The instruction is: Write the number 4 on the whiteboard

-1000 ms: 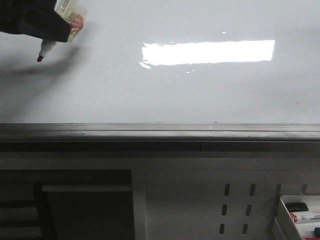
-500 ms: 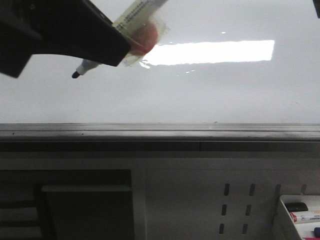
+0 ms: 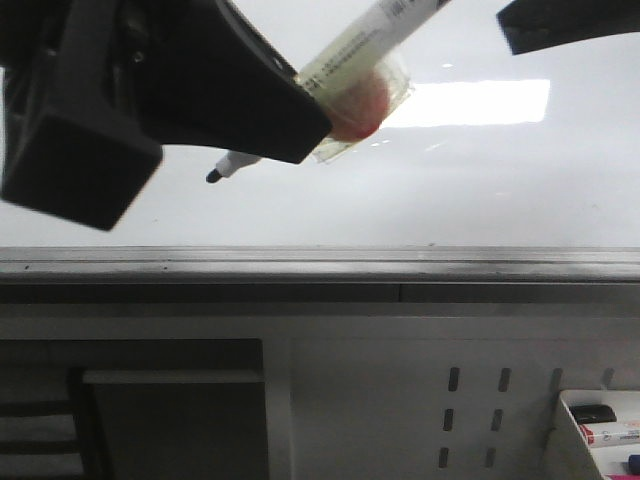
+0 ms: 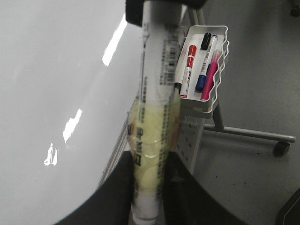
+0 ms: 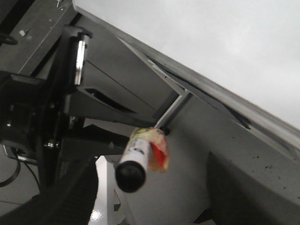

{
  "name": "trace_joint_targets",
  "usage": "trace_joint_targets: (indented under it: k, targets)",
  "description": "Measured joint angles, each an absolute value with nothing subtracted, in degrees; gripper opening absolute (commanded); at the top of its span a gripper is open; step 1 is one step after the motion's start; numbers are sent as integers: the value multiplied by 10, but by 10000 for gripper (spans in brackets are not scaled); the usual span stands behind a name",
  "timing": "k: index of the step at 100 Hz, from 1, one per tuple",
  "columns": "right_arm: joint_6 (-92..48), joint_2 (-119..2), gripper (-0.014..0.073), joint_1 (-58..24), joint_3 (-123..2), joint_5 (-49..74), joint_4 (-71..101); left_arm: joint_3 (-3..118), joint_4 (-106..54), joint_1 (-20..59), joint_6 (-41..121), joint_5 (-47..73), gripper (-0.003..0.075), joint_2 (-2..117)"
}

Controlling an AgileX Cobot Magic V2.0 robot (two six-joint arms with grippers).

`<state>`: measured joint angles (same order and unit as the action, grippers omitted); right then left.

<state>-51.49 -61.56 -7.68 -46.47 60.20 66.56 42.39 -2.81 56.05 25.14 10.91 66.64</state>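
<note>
The whiteboard (image 3: 480, 190) is glossy white with a bright light reflection and a grey edge rail (image 3: 320, 262). No number 4 shows on it. My left gripper (image 3: 305, 125) is shut on a white marker (image 3: 350, 50) wrapped in yellowish tape, its black tip (image 3: 213, 177) pointing down-left in front of the board. In the left wrist view my left gripper (image 4: 152, 192) clamps the marker (image 4: 157, 93) between dark fingers (image 4: 124, 187). My right gripper (image 5: 154, 197) is open, and the marker's black end cap (image 5: 130, 176) shows between its fingers. A part of it shows in the front view (image 3: 565, 25).
A white wire tray (image 4: 220, 70) holds red, blue and pink markers. It also shows in the front view (image 3: 575, 420) at the lower right. A grey perforated panel (image 3: 470, 410) sits below the rail. A wheeled stand leg (image 4: 253, 133) rests on the floor.
My left gripper has moved right and grown larger in the front view, carrying the marker; the tip has gone right and lower. My right gripper has come into view at the top right.
</note>
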Motion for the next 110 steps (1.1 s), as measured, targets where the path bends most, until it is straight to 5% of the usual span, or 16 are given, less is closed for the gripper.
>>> trace_joint_targets:
  k: [63, 110]
  targets:
    - [-532, -724, 428, -128, -505, 616, 670, 424, -21, 561, 253, 75, -20, 682]
    - [-555, -725, 136, -128, -505, 621, 674, 424, -13, 561, 253, 74, -20, 686]
